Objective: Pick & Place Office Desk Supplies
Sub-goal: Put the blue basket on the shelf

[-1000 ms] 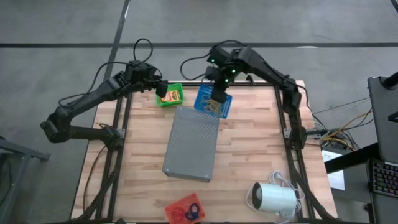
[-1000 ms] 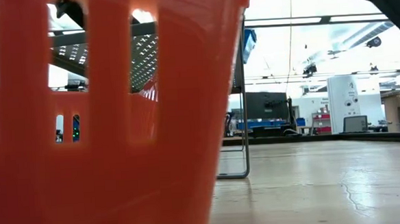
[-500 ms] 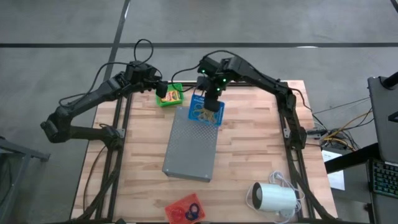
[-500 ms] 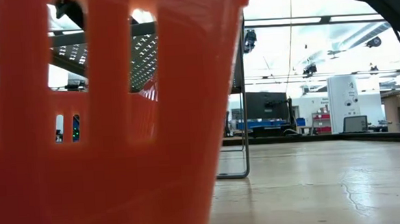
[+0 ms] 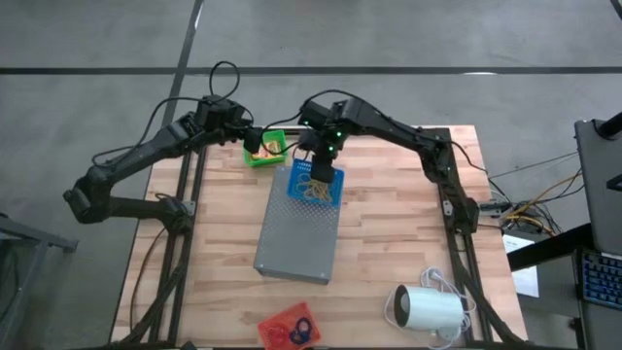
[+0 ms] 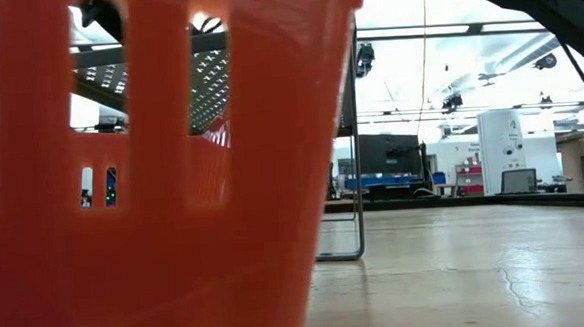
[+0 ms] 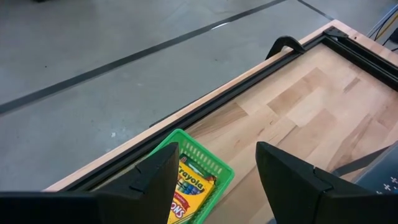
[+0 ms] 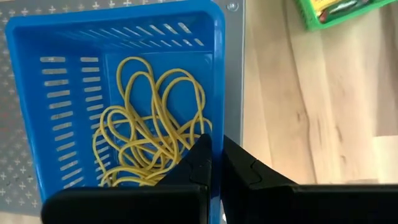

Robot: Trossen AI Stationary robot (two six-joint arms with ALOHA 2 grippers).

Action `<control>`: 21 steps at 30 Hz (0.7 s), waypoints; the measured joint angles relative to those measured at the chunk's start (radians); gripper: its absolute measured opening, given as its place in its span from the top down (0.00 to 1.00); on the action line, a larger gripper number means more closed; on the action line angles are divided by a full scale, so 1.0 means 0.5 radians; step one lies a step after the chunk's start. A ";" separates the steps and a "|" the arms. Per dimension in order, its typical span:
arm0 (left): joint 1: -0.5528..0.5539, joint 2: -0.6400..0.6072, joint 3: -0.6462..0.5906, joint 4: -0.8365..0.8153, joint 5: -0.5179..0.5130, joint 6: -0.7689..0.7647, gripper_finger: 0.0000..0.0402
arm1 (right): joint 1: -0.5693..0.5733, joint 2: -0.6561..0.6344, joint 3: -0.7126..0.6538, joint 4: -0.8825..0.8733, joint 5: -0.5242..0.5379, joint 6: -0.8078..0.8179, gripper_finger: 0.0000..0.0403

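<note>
A blue basket (image 5: 313,185) holding thin tan rubber bands (image 8: 149,124) hangs from my shut right gripper (image 5: 322,167) at the far end of the grey perforated slab (image 5: 296,233). My left gripper (image 5: 251,144) stands open above a green basket (image 7: 208,160) at the table's far left. That basket holds a yellow crayon box (image 7: 189,186). A red basket (image 5: 289,326) with red and blue rings stands on the table near the front edge. My right gripper pinches the blue basket's side wall at its rim (image 8: 217,127), one finger inside the basket and one outside. The fingers come from above, slanting down. The basket sits level over the slab's far end; I cannot tell whether it rests on the slab.
A white cylinder with a cord (image 5: 428,311) lies at the near right corner. Bare wood lies to the right of the slab. In the low view the red basket's wall (image 6: 153,191) fills the left half. Black frame rails run along the table's edges.
My right gripper has carried the blue basket toward the table's left and near edges and downward, from beside the slab's far right corner to over the slab's far end. The basket has stayed level.
</note>
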 joint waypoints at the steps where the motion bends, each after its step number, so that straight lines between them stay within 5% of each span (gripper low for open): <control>1: 0.000 0.000 0.000 -0.006 0.000 0.000 0.45 | 0.004 0.009 0.000 -0.002 -0.004 0.005 0.98; 14: 0.000 0.000 -0.002 -0.020 -0.005 -0.002 0.45 | 0.026 0.081 0.000 0.009 -0.033 0.115 0.93; 21: 0.000 -0.002 -0.002 -0.020 -0.005 -0.005 0.45 | 0.039 0.081 0.000 0.076 -0.021 0.049 0.83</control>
